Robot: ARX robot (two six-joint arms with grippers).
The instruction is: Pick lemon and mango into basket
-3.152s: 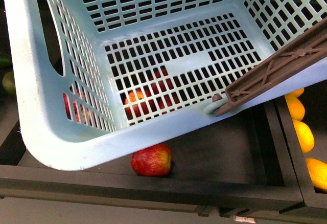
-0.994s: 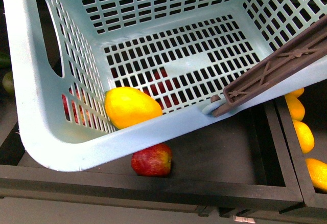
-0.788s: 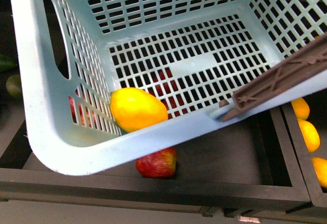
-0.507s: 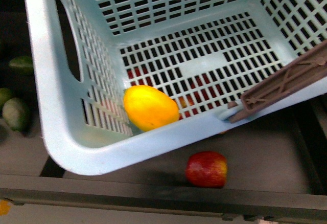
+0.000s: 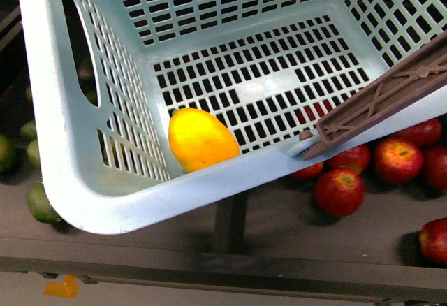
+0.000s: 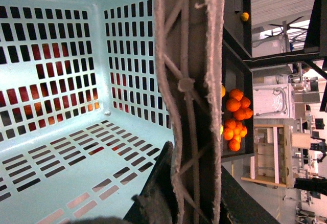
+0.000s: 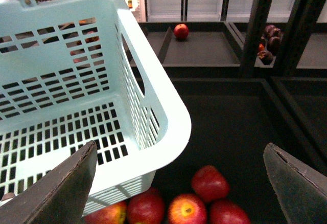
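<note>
The aqua basket (image 5: 140, 201) fills the front view, held tilted above the black shelf. A plump yellow oval fruit, by its look the lemon (image 5: 202, 138), lies on its slotted floor against the near wall. My left gripper (image 6: 191, 193) is shut on the brown ribbed handle (image 6: 189, 55), which also shows in the front view (image 5: 391, 89). My right gripper (image 7: 181, 183) is open and empty, its fingers (image 7: 66, 183) wide apart beside the basket's corner (image 7: 168, 106), above red apples. No yellow-orange mango shows.
Red apples (image 5: 340, 191) lie in the shelf bin under the basket's right side and show in the right wrist view (image 7: 209, 183). Green fruits (image 5: 42, 205) lie in the bin at left. Tangerines (image 6: 236, 119) sit on a far shelf. The shelf's front rail (image 5: 230, 264) runs below.
The yellow fruit came into the basket between the oldest frame and one second ago. The basket has since shifted along the shelf, from over the red apples toward the green fruits.
</note>
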